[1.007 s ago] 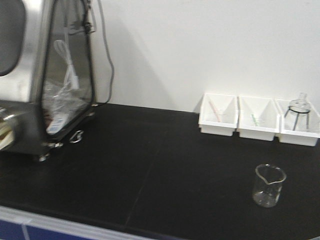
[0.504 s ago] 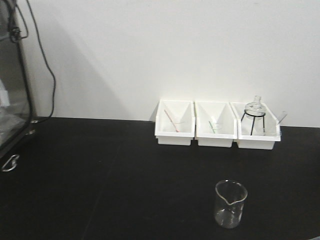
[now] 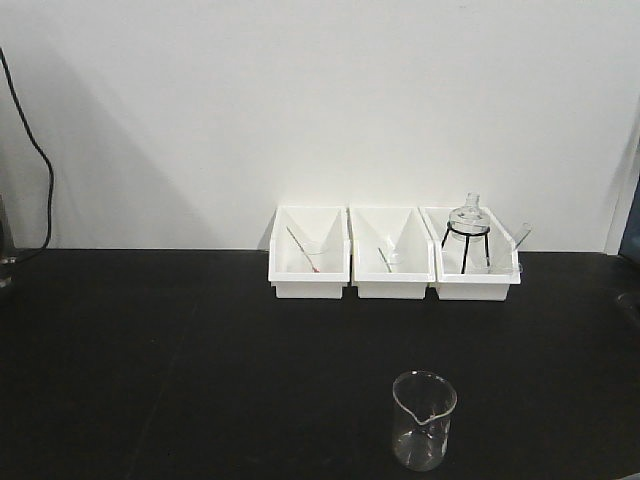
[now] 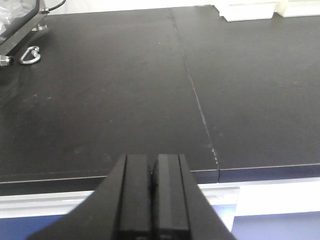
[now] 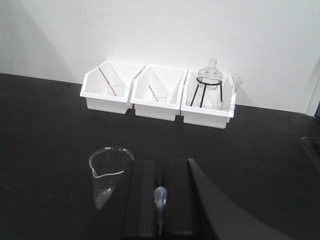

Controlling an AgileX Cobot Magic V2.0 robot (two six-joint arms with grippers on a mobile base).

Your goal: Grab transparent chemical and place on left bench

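The transparent chemical [image 3: 424, 420] is a clear, empty-looking beaker with a pour lip, standing upright on the matte black bench top, right of the seam. In the right wrist view the beaker [image 5: 110, 172] stands just left of and slightly ahead of my right gripper [image 5: 161, 162], apart from it. That gripper is shut with nothing held. My left gripper [image 4: 152, 160] is shut and empty, hovering over the bench's front edge [image 4: 100, 176], where a white frame and a blue front show. Neither gripper appears in the front view.
Three white bins [image 3: 310, 285] line the back wall. Two of them hold thin rods, and the right one holds a stoppered glass flask on a black tripod [image 3: 467, 225]. A black cable [image 3: 35, 150] hangs at far left. A metal ring [image 4: 30, 55] lies by a steel machine's foot.
The front view has swung right. The steel machine slid out of frame on the left, and the bins and beaker shifted left towards the centre. The beaker itself has not moved on the bench.
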